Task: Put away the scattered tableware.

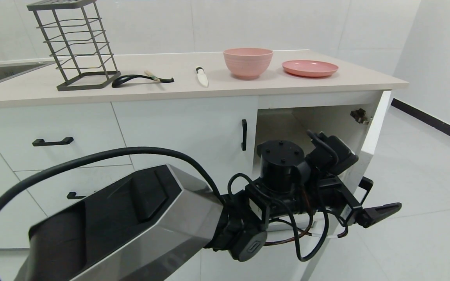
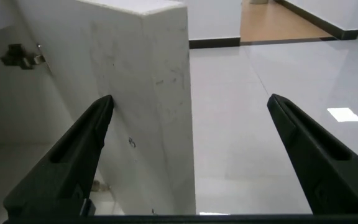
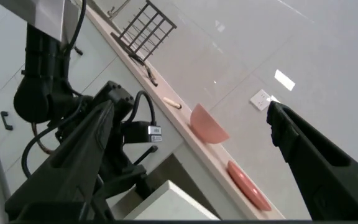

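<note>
White-tiled kitchen, pale matte countertop [image 1: 170, 88]. Nearest: left gripper [image 2: 191, 102], black tapered fingers spread wide and holding nothing, one on either side of the open white cabinet door [image 1: 373, 132] edge. Right gripper [image 3: 191, 109] likewise wide apart, empty. On the counter beyond: white-bladed knife [image 1: 202, 76]; black ladle [image 1: 121, 81] at the foot of a dark wire rack [image 1: 76, 43]; smooth deep pink bowl [image 1: 247, 62]; shallow pink plate [image 1: 310, 68] beside it.
</note>
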